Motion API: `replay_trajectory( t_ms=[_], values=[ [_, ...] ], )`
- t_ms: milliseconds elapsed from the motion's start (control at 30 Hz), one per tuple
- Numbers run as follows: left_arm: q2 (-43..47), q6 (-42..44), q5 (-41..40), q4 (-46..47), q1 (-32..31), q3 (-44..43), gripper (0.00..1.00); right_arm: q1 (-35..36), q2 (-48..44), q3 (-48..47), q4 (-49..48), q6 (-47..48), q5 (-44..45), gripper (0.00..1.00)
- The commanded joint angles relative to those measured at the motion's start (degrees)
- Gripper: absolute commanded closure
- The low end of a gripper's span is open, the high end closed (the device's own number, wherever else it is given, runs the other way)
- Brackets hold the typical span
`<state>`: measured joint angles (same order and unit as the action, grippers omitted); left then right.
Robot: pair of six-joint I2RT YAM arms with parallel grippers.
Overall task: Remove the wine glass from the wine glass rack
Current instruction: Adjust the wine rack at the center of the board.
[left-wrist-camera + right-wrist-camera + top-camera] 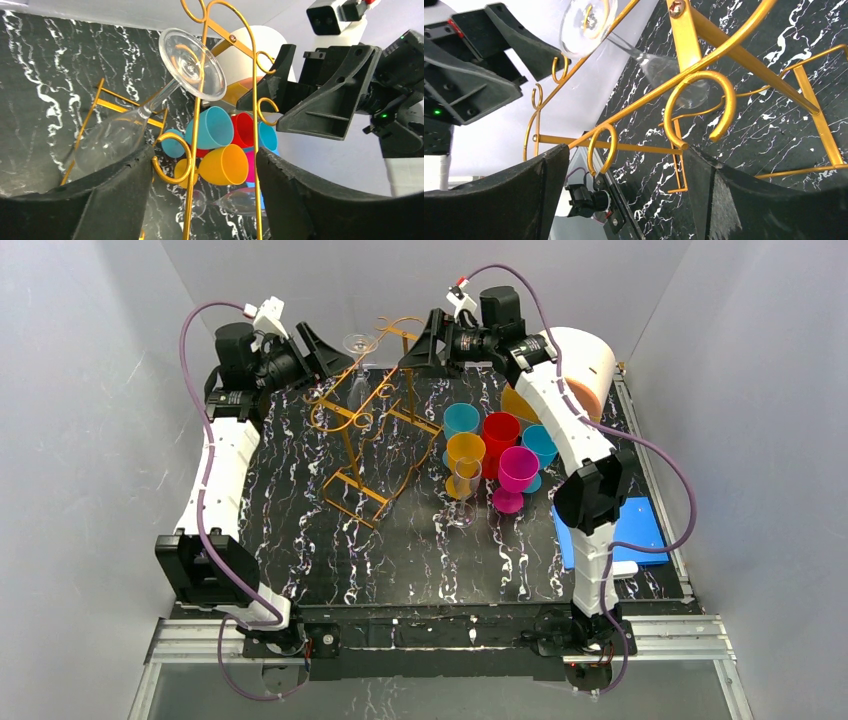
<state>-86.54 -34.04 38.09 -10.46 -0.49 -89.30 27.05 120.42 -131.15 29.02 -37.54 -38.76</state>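
Observation:
The gold wire wine glass rack (362, 430) stands on the black marbled table (400, 560), left of centre. A clear wine glass (358, 365) hangs upside down from the far end of its top rails, foot (192, 62) uppermost and bowl (107, 142) tilted down. My left gripper (315, 350) is open just left of the foot. In its wrist view the two rails (200, 125) run between its fingers (115, 200). My right gripper (425, 345) is open at the rack's far right side, with the curled rail ends (696, 100) just ahead of it. Nothing is gripped.
Several coloured plastic goblets (495, 445) cluster right of the rack, with a second clear glass (465, 490) standing at their near edge. A white and orange shade (590, 365) sits at the back right. A blue board (640, 525) lies by the right arm.

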Motion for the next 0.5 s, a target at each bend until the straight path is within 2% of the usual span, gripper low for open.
replay_trajectory(
  t_ms=[0, 100, 200, 300, 400, 467],
  values=[
    [0.4, 5.1, -0.9, -6.2, 0.1, -8.1, 0.25, -0.1, 0.4, -5.1, 2.7, 3.2, -0.6, 0.11],
    [-2.0, 9.6, -3.6, -12.3, 0.4, -14.8, 0.19, -0.2, -1.3, -4.0, 3.9, 5.4, 1.1, 0.11],
    [-5.2, 8.3, -1.4, -11.8, 3.9, -18.7, 0.18, -0.1, -3.4, -1.0, 2.1, 4.6, -0.7, 0.11],
    [-11.4, 9.8, 0.6, -17.0, 6.6, -28.0, 0.18, -0.2, -5.9, 2.3, 2.5, 5.1, -0.9, 0.10],
    [-14.1, 8.4, 3.6, -14.5, 7.3, -28.9, 0.18, -0.1, -10.0, 8.6, -1.0, 5.0, -1.0, 0.09],
    [-16.4, 6.6, 7.3, -12.2, 7.3, -30.2, 0.18, -0.1, -11.5, 9.6, -0.5, 5.9, -0.2, 0.08]
  ],
)
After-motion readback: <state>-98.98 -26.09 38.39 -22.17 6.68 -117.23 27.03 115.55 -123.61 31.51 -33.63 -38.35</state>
